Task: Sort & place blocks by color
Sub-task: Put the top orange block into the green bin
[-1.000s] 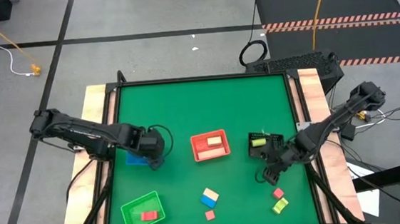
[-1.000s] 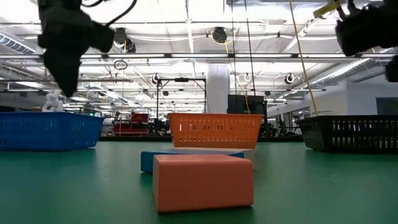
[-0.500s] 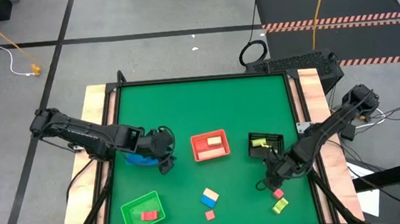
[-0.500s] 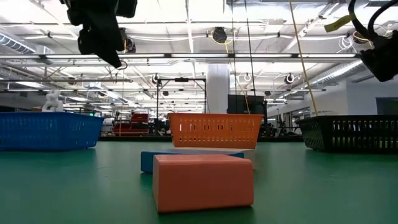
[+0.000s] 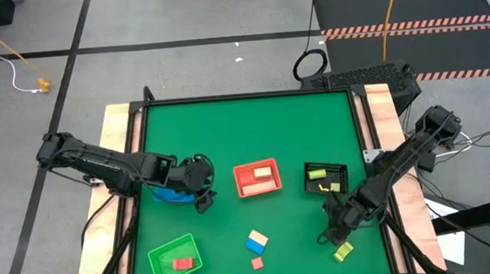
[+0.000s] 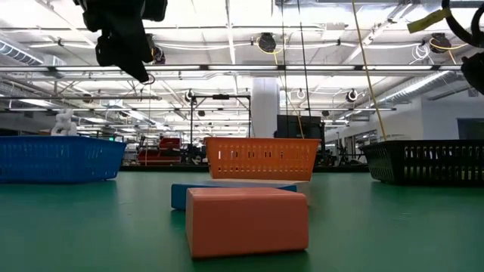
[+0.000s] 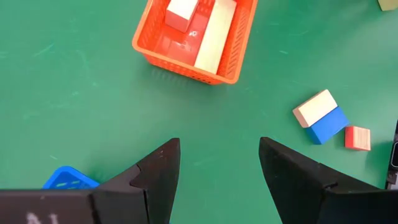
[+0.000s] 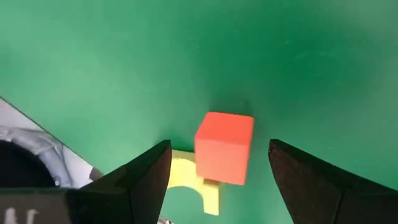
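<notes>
Right gripper (image 8: 214,180) open above red cube (image 8: 224,147); yellow-green arched block (image 8: 196,183) touching cube. Left gripper (image 7: 217,174) open, empty, beside blue tray (image 7: 65,179).

Two dark jointed arms with black, wedge-shaped fingers (image 7: 158,177).

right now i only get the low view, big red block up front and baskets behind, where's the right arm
Observer: The right gripper hangs over the mat's near right part, just above a red cube.
Operator: jaws open or shut
Observer: Open, one on each side of the cube, nothing gripped.
Operator: anything next to that cube
Observer: A yellow-green piece lies right against it.
Operator: and the left arm
Observer: The left gripper hangs open and empty between the blue tray and the red tray.
</notes>
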